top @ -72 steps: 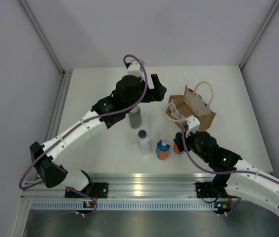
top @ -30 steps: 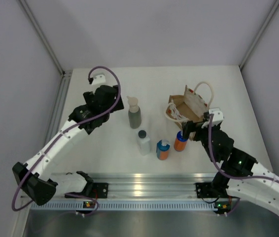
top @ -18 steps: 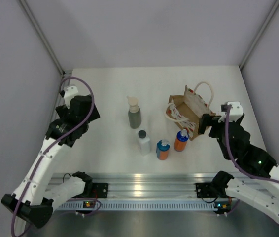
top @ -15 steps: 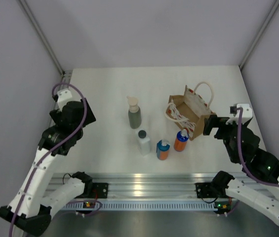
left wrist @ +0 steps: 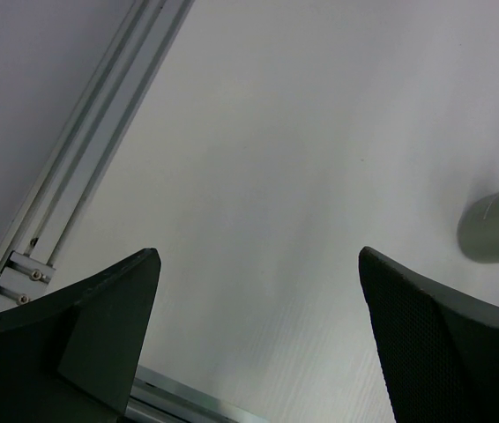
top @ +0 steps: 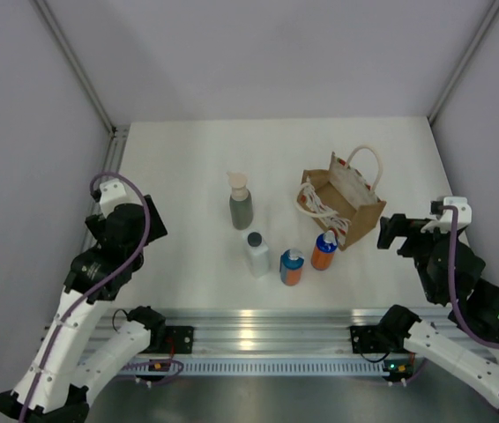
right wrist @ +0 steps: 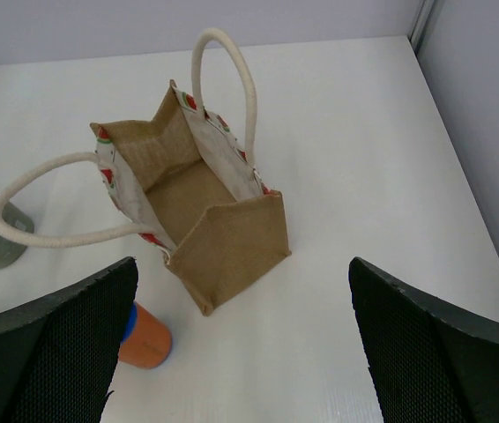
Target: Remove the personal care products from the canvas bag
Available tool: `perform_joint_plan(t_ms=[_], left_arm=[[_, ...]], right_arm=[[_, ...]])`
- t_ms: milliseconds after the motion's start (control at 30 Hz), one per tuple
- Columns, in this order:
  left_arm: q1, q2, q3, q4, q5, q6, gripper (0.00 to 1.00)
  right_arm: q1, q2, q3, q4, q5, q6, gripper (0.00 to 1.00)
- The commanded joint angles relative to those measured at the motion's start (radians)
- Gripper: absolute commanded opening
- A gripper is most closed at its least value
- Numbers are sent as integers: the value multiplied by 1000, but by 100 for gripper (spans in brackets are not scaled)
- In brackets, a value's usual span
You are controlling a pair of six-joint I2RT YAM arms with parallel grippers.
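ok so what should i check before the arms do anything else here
1. Canvas bag emptied: ok; the right wrist view shows only bare lining inside.
2. All four products out on the table: ok; grey-green bottle, white bottle, first orange bottle, second orange bottle.
3. Bottles upright: ok.
4. Left tool open and holding nothing: ok.
5. Right tool open and holding nothing: ok.
6. Second orange bottle clear of the bag's rope handle: cannot tell; it stands close to the bag's corner.
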Motion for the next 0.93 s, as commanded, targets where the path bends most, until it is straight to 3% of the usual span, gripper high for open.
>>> perform_joint_plan(t_ms=[0,300,900], left_arm=[[2,-2,-8,41,16,19,98],[2,-93,-26,43,-10,0,98],[4,-107,-28,43,-11,-9,98]], right_arm=[[-8,-2,-11,-30,16,-2,99],[-8,-2,-18,-28,31,11,100],[-8,1,-46,-28,62,38,100]])
